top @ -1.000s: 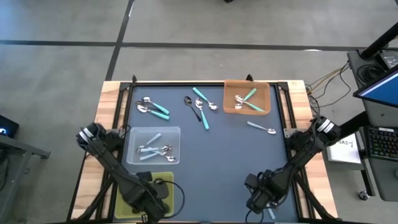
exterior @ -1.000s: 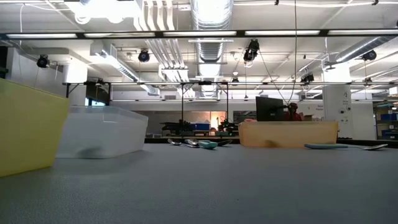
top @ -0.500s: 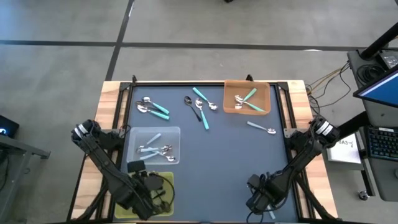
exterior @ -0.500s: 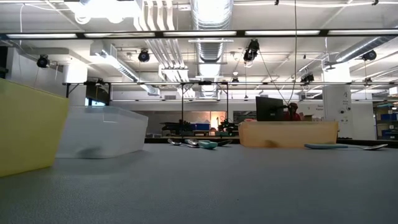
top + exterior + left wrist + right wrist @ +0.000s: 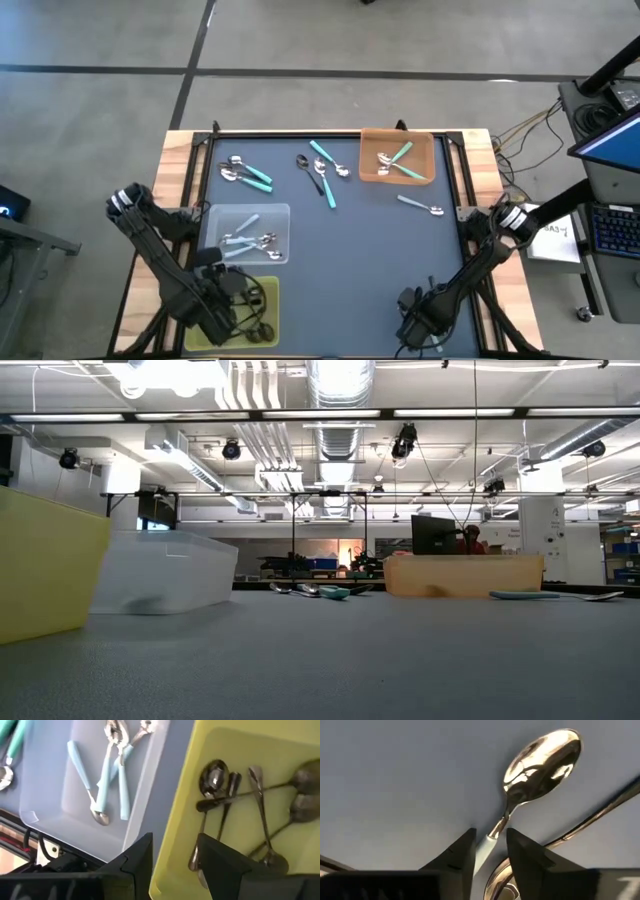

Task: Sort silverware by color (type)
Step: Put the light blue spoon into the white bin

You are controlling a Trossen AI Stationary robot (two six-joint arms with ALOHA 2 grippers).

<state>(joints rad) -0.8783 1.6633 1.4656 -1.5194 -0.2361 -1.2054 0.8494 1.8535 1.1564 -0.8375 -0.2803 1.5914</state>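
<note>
My right gripper [image 5: 491, 854] is low over the table's near right corner [image 5: 415, 325], open. Its fingers stand on either side of a pale blue-handled spoon [image 5: 540, 762] that lies flat on the table. A plain metal spoon [image 5: 592, 817] lies beside it. My left gripper [image 5: 175, 865] hangs open and empty over the far rim of the yellow tray [image 5: 175, 820] [image 5: 268, 285], which holds several dark metal spoons [image 5: 225, 795]. The clear tray [image 5: 210, 212] holds pale blue spoons [image 5: 107, 775]. My right gripper comes from above with one finger [image 5: 460, 855] on each side of the spoon's pale blue handle [image 5: 484, 847], just behind the neck. Whether the fingers touch the handle I cannot tell. The spoon lies flat on the table.
An orange tray [image 5: 365, 135] at the far right holds teal spoons. Loose spoons lie at the far side: teal ones [image 5: 250, 175] [image 5: 322, 170] and a pale blue one [image 5: 420, 206]. The low view shows the yellow tray [image 5: 50, 570] close by on its left.
My left gripper has moved over the yellow tray from its near part toward the far edge and a little left. My right gripper has sunk toward the table at the near right corner.
</note>
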